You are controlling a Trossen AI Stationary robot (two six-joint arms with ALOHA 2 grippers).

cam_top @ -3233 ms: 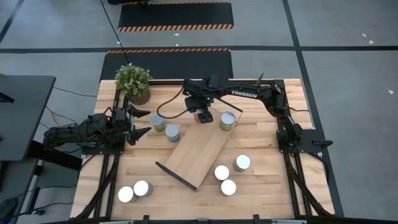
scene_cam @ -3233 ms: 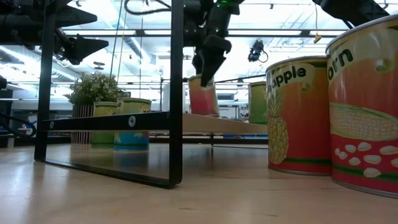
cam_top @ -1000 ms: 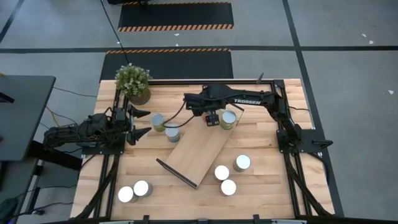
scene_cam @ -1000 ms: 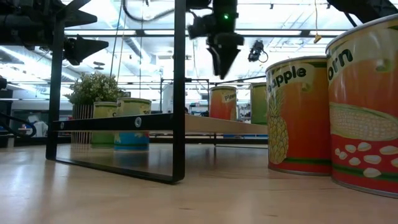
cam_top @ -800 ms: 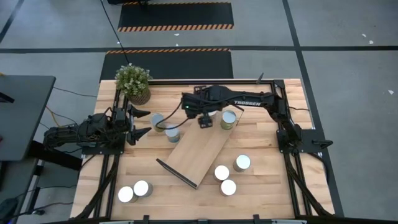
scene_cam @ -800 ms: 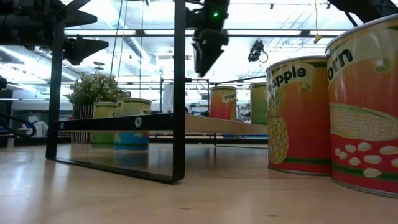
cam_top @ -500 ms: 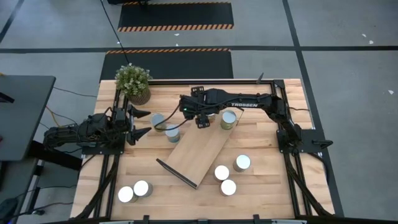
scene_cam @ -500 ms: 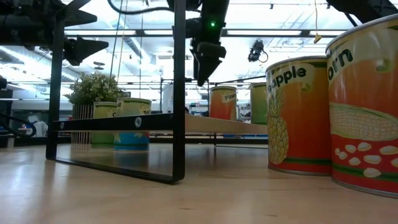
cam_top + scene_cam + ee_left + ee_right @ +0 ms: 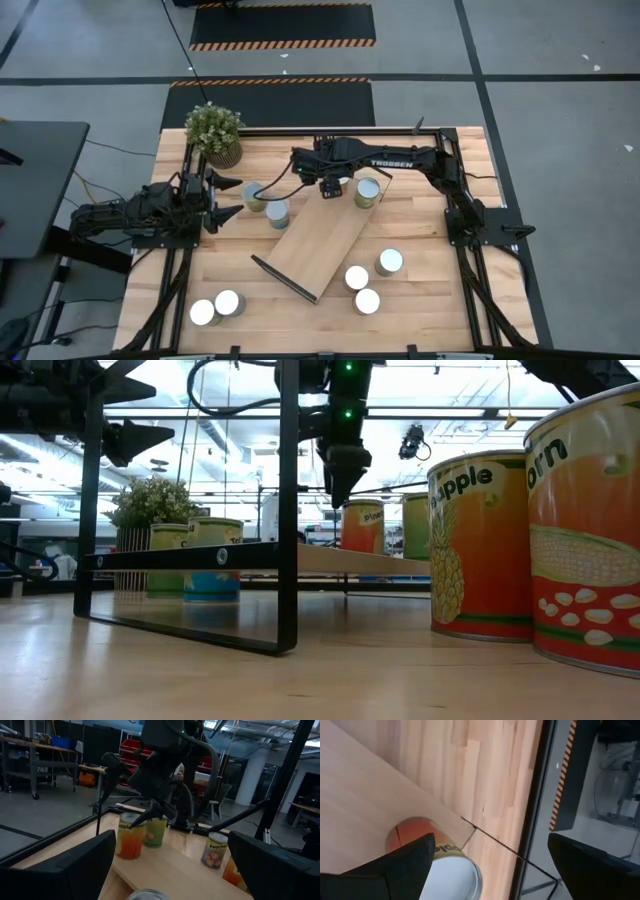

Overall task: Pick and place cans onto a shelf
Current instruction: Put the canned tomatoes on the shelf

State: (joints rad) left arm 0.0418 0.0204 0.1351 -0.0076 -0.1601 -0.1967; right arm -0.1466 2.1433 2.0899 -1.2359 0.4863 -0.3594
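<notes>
Your right gripper hangs above the far end of the shelf, fingers spread wide with nothing between them; the orange can stands on the shelf board right below, between the two fingers in the right wrist view, not touched. High view hides that can under the gripper; low view shows it upright on the shelf with the gripper tip just above and slightly to one side. A second can sits just beside the gripper at the shelf's far corner; you cannot tell whether it is on the board.

Your left gripper waits at the table's left edge, fingers open and empty, near two cans beside the shelf. Three cans stand right of the shelf's near end, two at the near left; potted plant far left corner.

Left wrist view shows the right arm's gripper over an orange can with a green one behind.
</notes>
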